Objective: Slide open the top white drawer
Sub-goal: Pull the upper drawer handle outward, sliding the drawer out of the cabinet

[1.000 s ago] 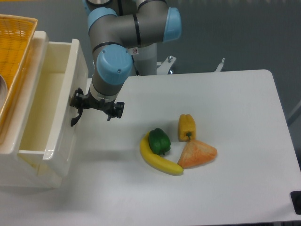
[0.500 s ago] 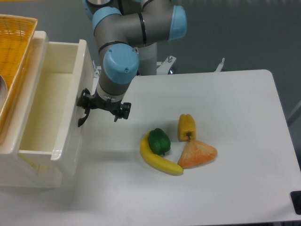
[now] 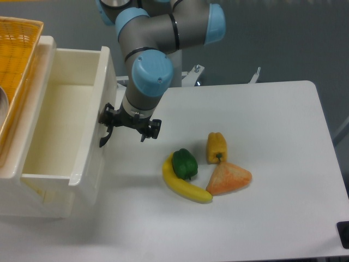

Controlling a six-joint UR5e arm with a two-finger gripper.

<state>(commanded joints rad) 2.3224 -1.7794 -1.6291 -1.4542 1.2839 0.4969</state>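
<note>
The top white drawer (image 3: 96, 82) stands pulled out to the right from the cream cabinet (image 3: 32, 202), and its inside looks empty. A curved black handle (image 3: 103, 138) sits on its front panel. My gripper (image 3: 130, 124) hangs just right of that front, pointing down. Its fingers are spread wide, so it is open, and the left finger (image 3: 108, 116) sits right at the handle's upper end. The right finger (image 3: 152, 129) hangs free over the table. I cannot see the handle's full length behind the left finger.
A yellow banana (image 3: 185, 186), a green pepper (image 3: 184, 162), a yellow pepper (image 3: 216, 146) and an orange wedge-shaped item (image 3: 229, 178) lie grouped on the white table (image 3: 262, 120), right of the gripper. A woven yellow basket (image 3: 16, 49) sits on the cabinet top at the left.
The gripper has moved to the right, and the drawer front and handle have come with it, so the drawer stands farther out. The fruit and vegetables have not moved.
</note>
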